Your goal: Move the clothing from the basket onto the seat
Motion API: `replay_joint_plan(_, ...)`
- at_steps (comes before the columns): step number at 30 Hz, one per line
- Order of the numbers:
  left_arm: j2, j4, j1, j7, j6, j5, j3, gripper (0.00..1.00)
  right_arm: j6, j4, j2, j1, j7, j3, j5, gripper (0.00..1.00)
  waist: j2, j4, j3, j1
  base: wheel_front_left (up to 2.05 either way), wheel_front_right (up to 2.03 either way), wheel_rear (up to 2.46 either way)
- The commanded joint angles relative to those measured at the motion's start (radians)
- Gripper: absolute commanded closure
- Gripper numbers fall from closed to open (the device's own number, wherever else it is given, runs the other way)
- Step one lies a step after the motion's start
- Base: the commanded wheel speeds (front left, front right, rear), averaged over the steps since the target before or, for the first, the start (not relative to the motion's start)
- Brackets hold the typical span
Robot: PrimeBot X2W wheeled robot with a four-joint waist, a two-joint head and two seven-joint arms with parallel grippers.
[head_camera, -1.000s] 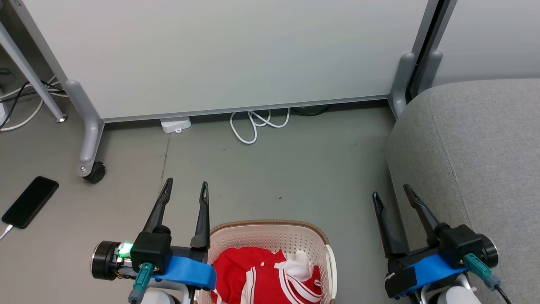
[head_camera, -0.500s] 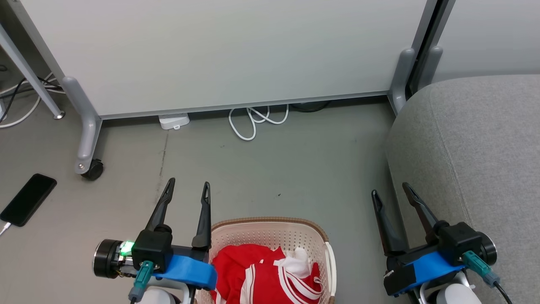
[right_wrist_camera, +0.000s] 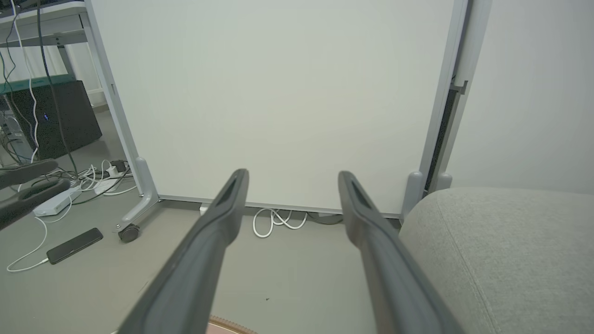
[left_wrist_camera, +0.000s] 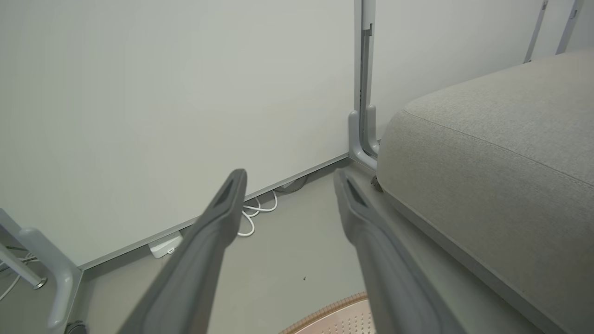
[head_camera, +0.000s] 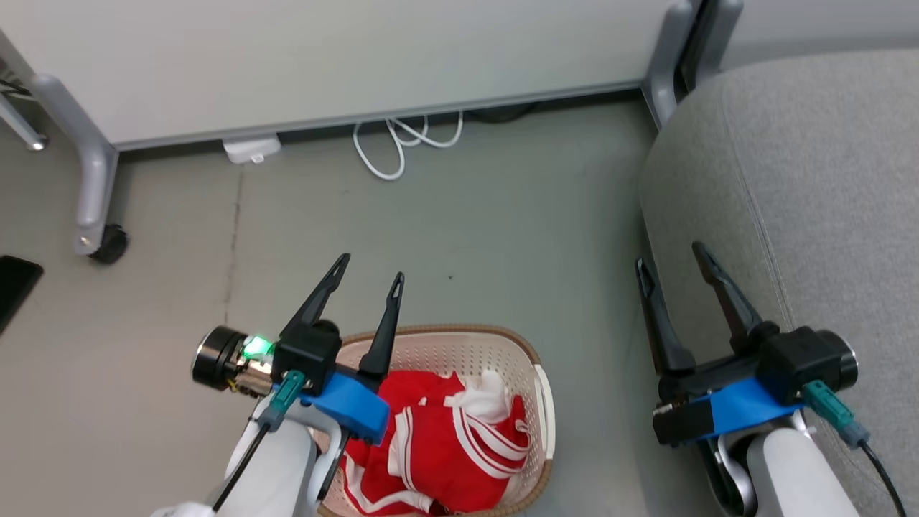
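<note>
Plainly, the clothing lay heaped in the basket at six o'clock, with the seat at three. The left gripper and right gripper hung with fingers spread and empty. The left would best dip onto the top fold, clear of the rim.

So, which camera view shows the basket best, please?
The head view: the basket sits on the floor with its rim, perforated walls and red clothing inside visible. Each wrist view catches a sliver of its brown rim at the bottom edge.
</note>
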Motion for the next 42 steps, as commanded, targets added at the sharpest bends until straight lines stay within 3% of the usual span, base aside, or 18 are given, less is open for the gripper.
replay_joint_plan(1, 0.006, 0.027, -0.046, -0.003, -0.008, 0.004, -0.017, 0.00, 0.002, -0.012, -0.004, -0.031, -0.004, -0.003, -0.006, 0.00, 0.0000, -0.037, 0.060, -0.0001, 0.00, 0.00, 0.00)
replay_joint_plan(11, 0.041, 0.265, -0.239, -0.003, -0.018, -0.003, -0.197, 0.00, 0.002, -0.062, -0.004, -0.149, -0.004, -0.009, -0.016, 0.00, 0.0000, -0.119, 0.246, -0.0001, 0.00, 0.00, 0.00)
replay_joint_plan(24, 0.076, 0.624, -0.486, 0.032, -0.019, -0.211, -0.571, 0.00, 0.002, -0.110, -0.003, -0.257, -0.004, 0.001, -0.005, 0.00, 0.0000, -0.179, 0.461, -0.0001, 0.00, 0.00, 0.00)
replay_joint_plan(35, 0.152, 0.701, -0.626, 0.203, -0.019, -0.369, -0.902, 0.00, 0.002, -0.145, -0.004, -0.304, -0.004, 0.006, 0.002, 0.00, 0.0000, -0.214, 0.602, -0.0001, 0.00, 0.00, 0.00)
replay_joint_plan(42, 0.214, 0.699, -0.687, 0.305, -0.019, -0.415, -0.970, 0.00, 0.001, -0.171, -0.003, -0.322, -0.004, 0.010, 0.009, 0.00, 0.0000, -0.235, 0.680, -0.0001, 0.00, 0.00, 0.00)
